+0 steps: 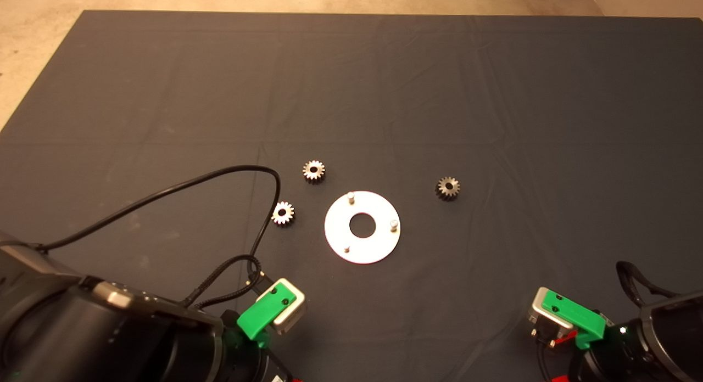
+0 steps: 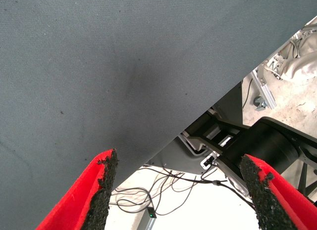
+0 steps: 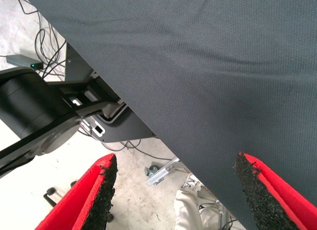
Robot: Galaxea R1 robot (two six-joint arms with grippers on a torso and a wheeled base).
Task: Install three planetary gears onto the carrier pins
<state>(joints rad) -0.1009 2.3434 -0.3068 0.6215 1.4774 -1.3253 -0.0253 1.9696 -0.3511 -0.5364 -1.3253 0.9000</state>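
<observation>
Silvery planetary gears lie loose on the dark mat around the pale disc, whose three carrier pins stand bare, while the left gripper and right gripper wait at the near edge, fingers spread apart.

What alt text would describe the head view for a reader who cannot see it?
Three planetary gears lie loose on the dark mat around a pale disc whose three carrier pins are bare. Both arms wait at the lower corners.
</observation>
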